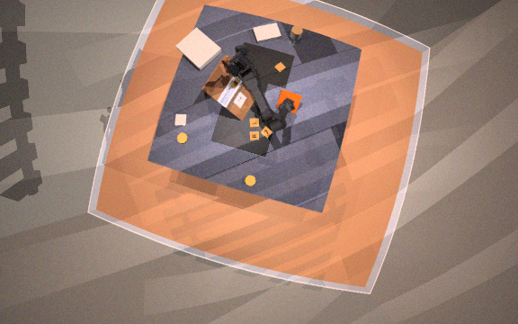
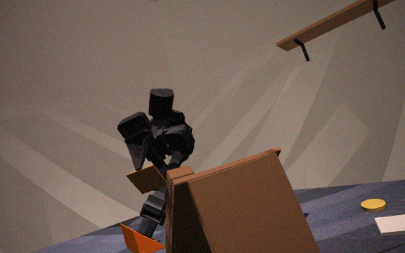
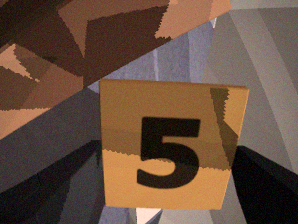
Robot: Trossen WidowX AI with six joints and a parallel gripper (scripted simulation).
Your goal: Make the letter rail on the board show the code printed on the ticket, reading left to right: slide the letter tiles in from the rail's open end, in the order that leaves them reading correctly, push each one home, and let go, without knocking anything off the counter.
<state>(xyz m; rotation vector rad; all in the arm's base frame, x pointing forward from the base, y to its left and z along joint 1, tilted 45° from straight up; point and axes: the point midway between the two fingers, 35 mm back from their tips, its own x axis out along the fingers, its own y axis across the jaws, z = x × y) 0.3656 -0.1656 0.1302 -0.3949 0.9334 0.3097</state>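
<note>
The claw (image 1: 233,71) (image 2: 151,170) (image 3: 168,153), partly open, gripped the "5" tile (image 2: 146,179) (image 3: 167,145); the sloped wooden board (image 1: 246,110) (image 2: 245,204) (image 3: 45,65) stood just beside it.

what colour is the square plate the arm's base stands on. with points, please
Bright orange (image 1: 281,94) (image 2: 131,240); it shows best in the top view.

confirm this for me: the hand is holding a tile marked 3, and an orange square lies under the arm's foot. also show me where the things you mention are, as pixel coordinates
The tile (image 2: 146,178) (image 3: 170,145) in the hand (image 3: 168,153) is marked 5, not 3, as the wrist view shows; the rest stands.
</note>
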